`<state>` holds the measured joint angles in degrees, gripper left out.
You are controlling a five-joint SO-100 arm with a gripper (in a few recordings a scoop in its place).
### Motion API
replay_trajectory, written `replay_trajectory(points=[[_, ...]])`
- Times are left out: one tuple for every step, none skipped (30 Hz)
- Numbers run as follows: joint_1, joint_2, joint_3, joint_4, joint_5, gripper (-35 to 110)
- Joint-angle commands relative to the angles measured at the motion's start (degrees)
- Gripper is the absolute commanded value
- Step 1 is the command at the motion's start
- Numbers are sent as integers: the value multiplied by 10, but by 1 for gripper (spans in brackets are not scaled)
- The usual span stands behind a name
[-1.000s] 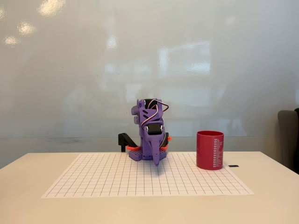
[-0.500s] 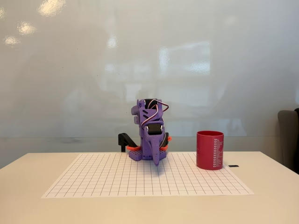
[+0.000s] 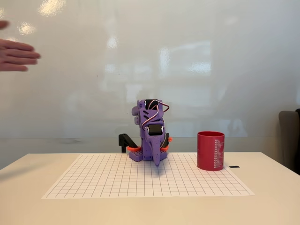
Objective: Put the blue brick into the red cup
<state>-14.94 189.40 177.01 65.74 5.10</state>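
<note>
Purple arm folded, gripper (image 3: 156,161) pointing down onto grid sheet (image 3: 117,180), fingers together. Red cup (image 3: 210,150) upright at right. Person's hand (image 3: 16,55) upper left.

The fixed view is evenly and softly lit, with pale patches of glare from overhead lamps spread across the glossy whiteboard (image 3: 187,70) behind the bench (image 3: 150,211). Shadows under the red cup (image 3: 210,150) and the folded arm (image 3: 151,137) are faint. A person's hand (image 3: 16,55) at the upper left edge is slightly motion-blurred.
</note>
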Motion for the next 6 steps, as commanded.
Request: replay_trajectory(points=[[-4,-1,-31,6,8,-1],[-4,-1,-31,6,8,-1],[-4,-1,-31,6,8,-1],[-4,-1,-31,6,8,-1],[-4,-1,-31,6,8,-1],[-4,-1,-31,6,8,-1]])
